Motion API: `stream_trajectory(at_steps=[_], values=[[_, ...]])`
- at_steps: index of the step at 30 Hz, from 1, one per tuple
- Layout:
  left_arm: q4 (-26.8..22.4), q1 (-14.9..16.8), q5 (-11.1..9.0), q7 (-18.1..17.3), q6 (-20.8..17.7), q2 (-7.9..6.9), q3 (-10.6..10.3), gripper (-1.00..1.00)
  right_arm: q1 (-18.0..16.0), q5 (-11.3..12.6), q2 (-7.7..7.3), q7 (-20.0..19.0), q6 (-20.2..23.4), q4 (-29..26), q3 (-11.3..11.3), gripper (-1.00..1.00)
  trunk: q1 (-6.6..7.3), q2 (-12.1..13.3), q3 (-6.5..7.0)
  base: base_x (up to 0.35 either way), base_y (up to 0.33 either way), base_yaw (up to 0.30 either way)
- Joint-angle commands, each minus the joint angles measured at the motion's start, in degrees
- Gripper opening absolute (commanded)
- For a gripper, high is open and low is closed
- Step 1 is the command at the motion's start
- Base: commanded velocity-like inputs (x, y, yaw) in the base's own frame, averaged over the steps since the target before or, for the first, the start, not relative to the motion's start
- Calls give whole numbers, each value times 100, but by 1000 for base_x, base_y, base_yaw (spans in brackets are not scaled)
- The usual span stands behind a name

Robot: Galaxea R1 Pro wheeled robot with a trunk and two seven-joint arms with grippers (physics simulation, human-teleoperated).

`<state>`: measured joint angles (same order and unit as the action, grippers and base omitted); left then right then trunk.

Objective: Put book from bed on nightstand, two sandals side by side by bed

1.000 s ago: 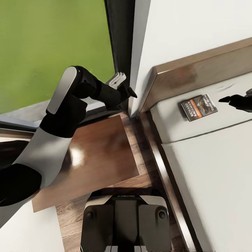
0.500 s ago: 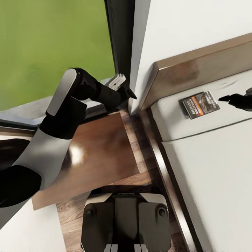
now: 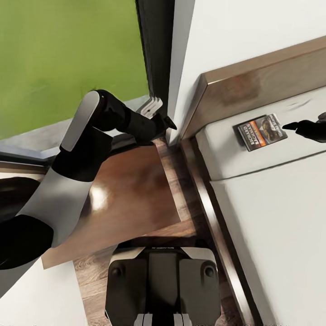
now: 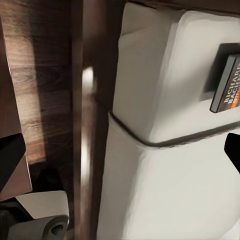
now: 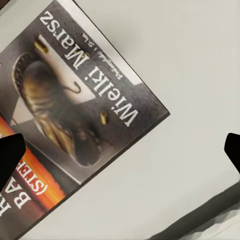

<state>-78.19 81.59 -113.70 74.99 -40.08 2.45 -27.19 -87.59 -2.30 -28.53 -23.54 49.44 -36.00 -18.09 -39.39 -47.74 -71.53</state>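
The bed point(image 3: 271, 217) is the largest thing, a smooth pale grey-white mattress in a low dark wooden frame with a flat glossy headboard, filling the head view from about 1 to 5 o'clock. Left of it, toward 8 o'clock, stands the squarish nightstand point(image 3: 131, 194), its dark brown top shiny with a light glare, on wood-plank floor. The left claw point(image 3: 166, 121) hangs above the nightstand's far corner; I cannot tell whether it is open. The thin rectangular book point(image 3: 260, 131) lies flat on the mattress near the headboard, at 2 o'clock. The right claw point(image 3: 294, 126) hovers just beside the book, its black fingertips spread wide apart, holding nothing.
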Motion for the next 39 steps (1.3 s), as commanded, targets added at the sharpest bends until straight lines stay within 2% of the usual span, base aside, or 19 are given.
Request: stream_trajectory(at_steps=[1, 18, 28, 39], values=[[-5, 1, -25, 41, -49, 2, 4, 100, -4, -23, 1, -50, 16, -3, -19, 100, -1, -4, -13, 0, 0, 0], [-49, -12, -29, 42, -49, 8, -5, 100, -11, -17, -45, -124, -235, -5, -25, 100, -1, -4, -169, 0, 0, 0], [-62, -12, -29, 43, -52, 40, -13, 100, -19, -16, -68, -127, -612, -16, -28, 100, -1, -4, -261, 0, 0, 0], [-70, -13, -29, 42, -53, 51, -17, 100, -27, 12, -87, -137, -811, -19, -28, 100, -1, -4, -363, 0, 0, 0]])
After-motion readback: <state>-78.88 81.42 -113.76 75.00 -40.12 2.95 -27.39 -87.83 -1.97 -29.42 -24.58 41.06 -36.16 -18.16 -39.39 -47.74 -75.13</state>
